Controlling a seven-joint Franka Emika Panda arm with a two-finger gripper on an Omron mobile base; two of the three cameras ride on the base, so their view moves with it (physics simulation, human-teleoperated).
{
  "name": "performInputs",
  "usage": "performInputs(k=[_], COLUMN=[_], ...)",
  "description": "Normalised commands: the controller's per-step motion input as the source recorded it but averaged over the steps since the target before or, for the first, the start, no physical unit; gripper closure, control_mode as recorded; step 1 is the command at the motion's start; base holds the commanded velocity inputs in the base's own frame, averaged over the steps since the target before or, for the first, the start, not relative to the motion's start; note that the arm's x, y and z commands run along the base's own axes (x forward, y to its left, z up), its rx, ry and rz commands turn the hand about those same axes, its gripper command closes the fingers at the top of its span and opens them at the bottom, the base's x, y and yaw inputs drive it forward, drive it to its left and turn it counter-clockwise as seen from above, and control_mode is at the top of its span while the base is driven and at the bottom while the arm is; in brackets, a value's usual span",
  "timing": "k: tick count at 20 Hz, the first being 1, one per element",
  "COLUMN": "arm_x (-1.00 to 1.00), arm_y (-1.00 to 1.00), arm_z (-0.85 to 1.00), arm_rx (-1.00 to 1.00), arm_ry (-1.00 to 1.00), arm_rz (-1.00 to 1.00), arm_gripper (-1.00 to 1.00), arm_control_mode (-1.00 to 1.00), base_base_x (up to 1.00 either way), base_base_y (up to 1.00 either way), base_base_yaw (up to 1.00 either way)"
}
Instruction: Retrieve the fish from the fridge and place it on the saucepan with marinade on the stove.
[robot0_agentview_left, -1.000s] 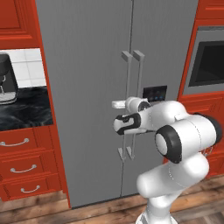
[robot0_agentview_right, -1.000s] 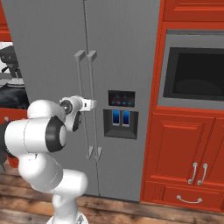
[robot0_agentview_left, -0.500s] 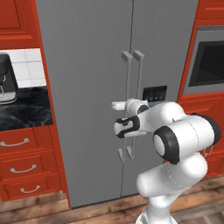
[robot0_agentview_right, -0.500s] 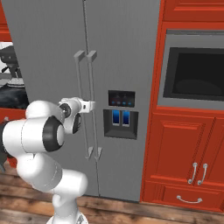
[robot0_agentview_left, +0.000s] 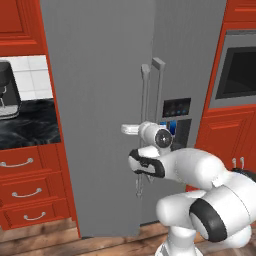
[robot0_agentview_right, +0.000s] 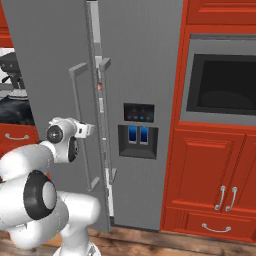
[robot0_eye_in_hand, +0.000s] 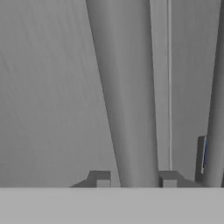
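Red kitchen cabinets (robot0_agentview_right: 210, 170); fridge (robot0_agentview_left: 100, 75) door ajar, claw (robot0_eye_in_hand: 135, 181) gripping its vertical handle (robot0_eye_in_hand: 127, 96)

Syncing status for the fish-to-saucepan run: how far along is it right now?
Early stage. Done: the end effector is shut on the left door handle of the fridge. In hand: the left door stands slightly ajar, with a narrow gap at its edge in the right base view. Left: swing it open, take the fish, carry it to the saucepan on the stove.

Tall grey fridge (robot0_agentview_right: 145, 60), left door (robot0_agentview_right: 45, 75) ajar, tool (robot0_eye_in_hand: 133, 180) clamped on its bar handle (robot0_eye_in_hand: 127, 96)
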Motion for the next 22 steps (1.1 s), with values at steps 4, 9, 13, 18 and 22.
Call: performInputs(k=[4, 9, 13, 18, 22], arm_x=[-0.50, -0.45, -0.49, -0.60, -0.66], arm_y=[1.00, 1.00, 1.00, 1.00, 1.00], arm_z=[0.38, 0.35, 0.12, 0.00, 0.00], arm_rx=[0.02, 0.01, 0.00, 0.00, 0.00], arm_ry=[0.25, 0.30, 0.32, 0.16, 0.10], arm_rz=[-0.03, -0.06, -0.07, -0.05, -0.03], arm_gripper=[1.00, 1.00, 1.00, 1.00, 1.00], arm_control_mode=[-1.00, -1.00, -1.00, -1.00, -1.00], base_base_x=[0.00, 0.00, 0.00, 0.00, 0.00], base_base_y=[0.00, 0.00, 0.00, 0.00, 0.00], base_base_yaw=[0.00, 0.00, 0.00, 0.00, 0.00])
